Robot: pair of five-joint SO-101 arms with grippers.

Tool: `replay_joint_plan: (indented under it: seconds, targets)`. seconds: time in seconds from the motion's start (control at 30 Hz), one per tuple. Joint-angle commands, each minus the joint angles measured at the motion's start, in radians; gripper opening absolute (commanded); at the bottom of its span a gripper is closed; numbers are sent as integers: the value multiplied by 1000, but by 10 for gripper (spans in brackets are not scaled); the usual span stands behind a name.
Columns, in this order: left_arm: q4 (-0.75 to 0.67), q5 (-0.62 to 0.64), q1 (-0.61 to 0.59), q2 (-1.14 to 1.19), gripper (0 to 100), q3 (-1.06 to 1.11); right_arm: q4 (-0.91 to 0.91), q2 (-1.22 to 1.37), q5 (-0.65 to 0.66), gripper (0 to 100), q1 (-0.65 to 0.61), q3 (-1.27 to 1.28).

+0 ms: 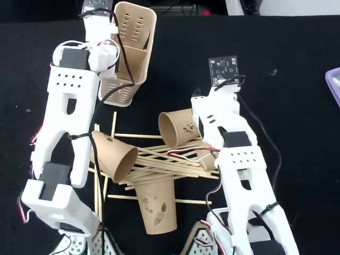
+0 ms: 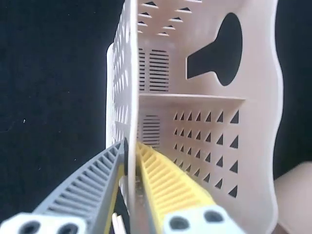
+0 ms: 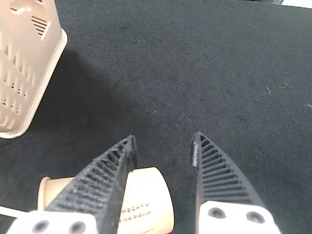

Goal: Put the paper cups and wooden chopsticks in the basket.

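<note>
Over on the left side of the counter [image 1: 297,175], the left arm [image 1: 66,106] has its jaws pinched shut on one thin wall of the basket [image 1: 133,32], which looks tipped at the far end. That hold is small, so I think the basket could slip or swing if the arm turns fast. Near the middle, the chopsticks [image 1: 159,164] lie in a messy pile. One cup [image 1: 114,156] lies on its side on the left of the pile, and a second cup [image 1: 156,207] lies at the near end. None of these are in the basket yet. A third cup [image 1: 178,127] lies on its side just beside the right arm [image 1: 236,159]. That arm's jaws are apart and hold nothing, and they hang over bare cloth past this cup. The cup is round and soft, so it could roll away or get squashed if the jaws close off to one side. A bump could also scatter the sticks.
</note>
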Motion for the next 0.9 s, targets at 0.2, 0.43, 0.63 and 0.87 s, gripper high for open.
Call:
replay_joint_plan:
  seconds: [0.2, 0.43, 0.63, 0.87]
  targets:
    - [221, -376, 151, -12, 32, -16, -18, -10, -2, 187, -5, -74]
    - [238, -473, 156, -2, 32, -7, -17, -10, -11, 191, 68, -136]
    - [238, -473, 157, -2, 32, -4, 106, -47, -11, 214, 68, -205]
    - [241, -473, 159, -2, 32, -4, 210, -197, -9, 275, -49, -259]
